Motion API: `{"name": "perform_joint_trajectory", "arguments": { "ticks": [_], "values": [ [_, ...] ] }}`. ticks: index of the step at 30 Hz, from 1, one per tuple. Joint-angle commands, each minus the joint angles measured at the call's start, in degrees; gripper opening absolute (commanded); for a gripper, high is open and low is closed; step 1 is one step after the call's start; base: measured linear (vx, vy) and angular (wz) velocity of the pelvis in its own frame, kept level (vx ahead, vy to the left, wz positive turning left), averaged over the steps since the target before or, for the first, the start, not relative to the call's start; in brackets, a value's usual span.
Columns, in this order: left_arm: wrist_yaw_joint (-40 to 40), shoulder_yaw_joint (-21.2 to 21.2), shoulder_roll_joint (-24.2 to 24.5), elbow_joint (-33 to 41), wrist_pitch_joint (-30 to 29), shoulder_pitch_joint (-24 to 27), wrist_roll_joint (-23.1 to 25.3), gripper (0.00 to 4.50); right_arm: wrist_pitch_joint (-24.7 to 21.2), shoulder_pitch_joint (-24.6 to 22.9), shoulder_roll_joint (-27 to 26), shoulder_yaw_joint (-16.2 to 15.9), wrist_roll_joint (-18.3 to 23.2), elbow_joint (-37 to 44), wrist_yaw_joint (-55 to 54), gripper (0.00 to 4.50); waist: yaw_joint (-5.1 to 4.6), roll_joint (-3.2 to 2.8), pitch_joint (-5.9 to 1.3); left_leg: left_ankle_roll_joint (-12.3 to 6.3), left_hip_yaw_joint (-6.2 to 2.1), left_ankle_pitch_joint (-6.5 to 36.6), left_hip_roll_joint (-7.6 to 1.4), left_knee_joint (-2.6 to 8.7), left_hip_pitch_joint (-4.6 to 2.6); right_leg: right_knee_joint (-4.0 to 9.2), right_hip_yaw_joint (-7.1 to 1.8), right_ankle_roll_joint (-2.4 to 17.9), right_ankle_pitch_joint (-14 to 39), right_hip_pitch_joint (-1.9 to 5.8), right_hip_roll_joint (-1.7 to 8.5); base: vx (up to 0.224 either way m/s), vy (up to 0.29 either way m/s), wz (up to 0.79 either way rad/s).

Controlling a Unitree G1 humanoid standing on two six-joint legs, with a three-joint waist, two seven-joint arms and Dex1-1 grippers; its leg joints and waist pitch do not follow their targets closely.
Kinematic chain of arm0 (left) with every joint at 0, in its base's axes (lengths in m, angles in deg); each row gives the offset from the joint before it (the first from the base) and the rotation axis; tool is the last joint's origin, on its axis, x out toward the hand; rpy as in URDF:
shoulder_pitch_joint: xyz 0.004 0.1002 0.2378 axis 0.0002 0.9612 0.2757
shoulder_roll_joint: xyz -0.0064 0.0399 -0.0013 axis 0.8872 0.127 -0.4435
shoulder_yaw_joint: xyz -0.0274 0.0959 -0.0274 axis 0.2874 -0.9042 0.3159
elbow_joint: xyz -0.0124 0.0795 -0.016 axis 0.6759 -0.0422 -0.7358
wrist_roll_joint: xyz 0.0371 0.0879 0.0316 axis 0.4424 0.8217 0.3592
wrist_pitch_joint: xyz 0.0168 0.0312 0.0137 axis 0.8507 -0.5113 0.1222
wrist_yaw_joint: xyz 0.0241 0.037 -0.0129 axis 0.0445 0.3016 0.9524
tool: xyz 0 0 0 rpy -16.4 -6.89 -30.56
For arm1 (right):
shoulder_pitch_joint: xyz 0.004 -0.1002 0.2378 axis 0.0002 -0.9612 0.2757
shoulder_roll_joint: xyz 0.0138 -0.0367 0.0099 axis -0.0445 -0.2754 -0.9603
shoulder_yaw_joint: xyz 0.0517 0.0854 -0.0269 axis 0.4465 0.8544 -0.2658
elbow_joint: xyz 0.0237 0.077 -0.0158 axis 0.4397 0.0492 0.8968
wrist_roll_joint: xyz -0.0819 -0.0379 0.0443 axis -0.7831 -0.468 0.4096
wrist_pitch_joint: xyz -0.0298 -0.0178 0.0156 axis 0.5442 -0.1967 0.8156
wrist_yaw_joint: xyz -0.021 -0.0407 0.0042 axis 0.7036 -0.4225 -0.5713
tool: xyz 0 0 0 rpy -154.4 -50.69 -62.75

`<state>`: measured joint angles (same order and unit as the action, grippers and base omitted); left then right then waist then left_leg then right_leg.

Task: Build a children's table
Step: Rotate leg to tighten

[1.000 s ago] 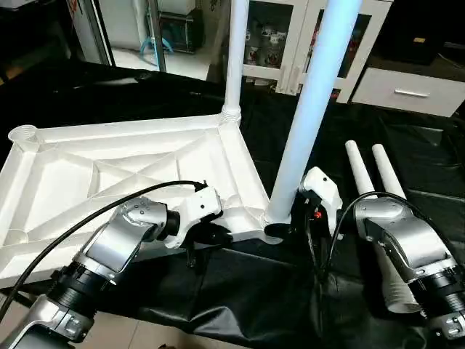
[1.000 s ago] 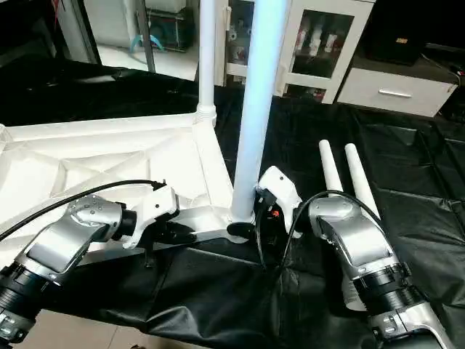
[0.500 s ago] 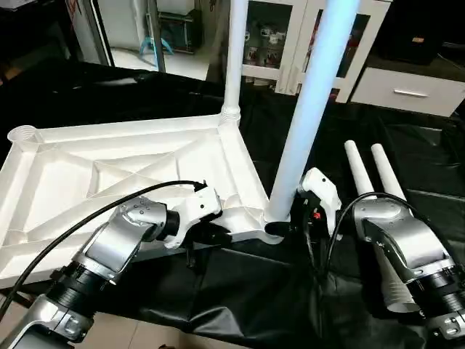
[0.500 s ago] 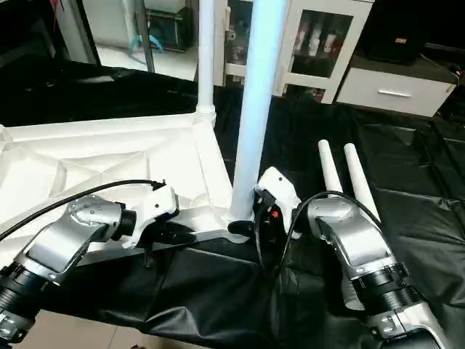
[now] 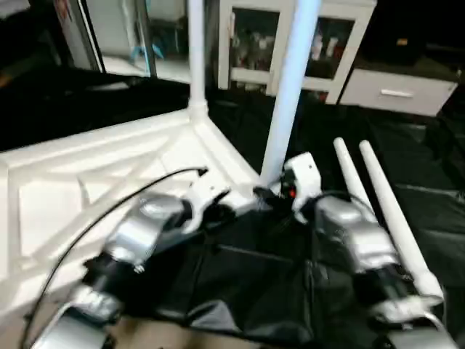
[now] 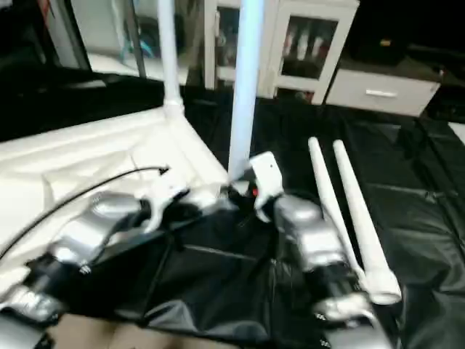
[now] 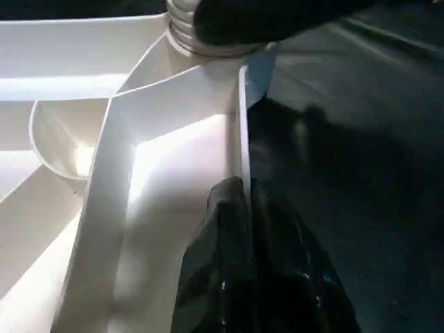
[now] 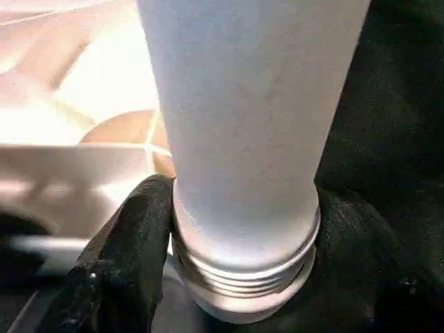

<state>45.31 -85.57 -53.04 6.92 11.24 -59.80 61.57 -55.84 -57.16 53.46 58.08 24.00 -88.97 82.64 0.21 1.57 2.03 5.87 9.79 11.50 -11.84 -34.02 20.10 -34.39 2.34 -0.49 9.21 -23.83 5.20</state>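
Fingers of right gripper [image 8: 236,277] clasp the base of the near leg [image 5: 285,94], standing in the tabletop [image 5: 94,167] corner socket. Left gripper [image 7: 246,229] pinches the tabletop rim. Step: seating the second leg. Next: two loose legs [image 5: 378,203] on the cloth need fetching.

place: lab or workshop room | cues: black-covered desk [image 5: 407,189], white glass-door cabinet [image 5: 251,43], white drawer unit [image 5: 392,91], tiled floor [image 5: 160,67]
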Motion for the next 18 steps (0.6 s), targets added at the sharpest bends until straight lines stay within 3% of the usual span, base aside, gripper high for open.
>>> {"name": "perform_joint_trajectory", "arguments": {
  "ticks": [1,3,4,5,7,8,10,11,14,15,18],
  "values": [
    [3.43,-0.71,-3.8,-1.67,0.17,-1.38,-0.5,0.0,0.3,0.54,-1.78,-0.48,-3.18,-5.77,-7.12,2.69,-0.15,-0.18,-2.86,1.26,0.17,18.18,0.07,4.28,-0.11,5.38,-1.1,7.11,26.31,1.73,1.42,0.0,0.0,0.0],
    [5.72,-0.1,-5.07,-3.51,-0.01,-2.25,0.16,0.0,1.21,1.43,-3.27,0.04,-3.93,-7.84,-10.18,2.69,0.13,-0.32,-2.91,0.8,0.2,18.19,-0.04,4.34,-0.18,5.2,-1.14,7.31,24.14,1.78,1.34,0.0,0.0,0.0],
    [9.24,0.49,-6.68,-6.15,0.1,-3.52,1.17,0.0,2.06,2.77,-5.57,0.36,-4.86,-10.62,-14.53,2.68,-0.19,-0.42,-2.85,0.63,0.27,18.75,0.0,4.35,-0.01,5.18,-1.19,7.74,23.65,1.5,1.31,0.0,0.0,0.0],
    [13.61,1.36,-8.75,-9.56,0.32,-5.14,2.26,0.0,4.08,4.67,-8.85,1.12,-5.86,-14.38,-21.19,2.68,-0.28,-0.31,-2.87,0.81,0.25,18.67,0.1,4.38,-0.07,5.24,-1.1,7.7,23.96,1.54,1.23,0.0,0.0,0.0],
    [14.6,1.59,-9.29,-10.48,0.4,-5.59,2.48,0.0,4.79,5.23,-9.65,1.31,-6.02,-15.45,-22.77,2.68,0.03,-0.12,-3.06,0.7,0.41,18.76,0.18,4.23,-0.42,5.3,-1.12,7.46,23.39,1.44,1.23,0.0,0.0,0.0],
    [14.4,1.74,-9.49,-10.42,0.48,-5.75,2.26,0.0,5.79,5.69,-10.6,1.72,-5.35,-15.82,-22.71,2.68,0.09,0.07,-2.92,0.2,0.35,18.56,0.1,4.43,0.03,5.23,-1.06,7.23,22.88,1.69,1.27,0.0,0.0,0.0],
    [13.69,1.89,-9.47,-10.03,0.51,-5.83,2.02,0.0,7.4,6.17,-11.55,2.17,-4.53,-16.06,-21.85,2.68,0.1,-0.14,-3.01,-0.14,0.19,18.21,0.07,4.53,0.32,5.0,-1.0,6.8,22.47,1.99,1.37,0.0,0.0,0.0],
    [13.44,1.93,-9.4,-9.82,0.48,-5.82,1.93,0.0,7.9,6.25,-11.75,2.26,-4.36,-16.0,-21.56,2.68,0.09,0.11,-3.04,-0.35,0.24,18.02,0.06,4.53,0.36,5.03,-0.99,6.69,22.26,2.0,1.32,0.0,0.0,0.0],
    [11.5,1.93,-8.04,-7.72,0.87,-5.11,1.61,0.0,10.41,5.63,-11.22,3.21,-2.42,-13.83,-16.87,2.68,0.18,0.1,-3.06,-0.8,0.22,17.31,-0.01,4.58,0.56,4.89,-1.02,6.67,21.76,2.16,1.46,0.0,0.0,0.0],
    [11.37,1.92,-7.94,-7.58,0.91,-5.06,1.6,0.0,10.54,5.57,-11.15,3.28,-2.26,-13.66,-16.51,3.24,0.2,0.1,-3.15,-1.05,0.23,16.31,-0.08,4.57,0.77,4.76,-1.06,6.85,20.68,2.3,1.55,0.0,0.0,0.0],
    [9.37,1.55,-6.81,-5.7,1.53,-4.2,1.31,0.0,10.35,5.0,-10.0,3.49,-1.7,-11.52,-14.49,3.57,0.19,0.05,-3.06,-1.29,0.28,15.74,-0.17,4.61,0.89,4.73,-1.05,7.35,20.09,2.34,1.5,0.0,0.0,0.0]
  ]
}}
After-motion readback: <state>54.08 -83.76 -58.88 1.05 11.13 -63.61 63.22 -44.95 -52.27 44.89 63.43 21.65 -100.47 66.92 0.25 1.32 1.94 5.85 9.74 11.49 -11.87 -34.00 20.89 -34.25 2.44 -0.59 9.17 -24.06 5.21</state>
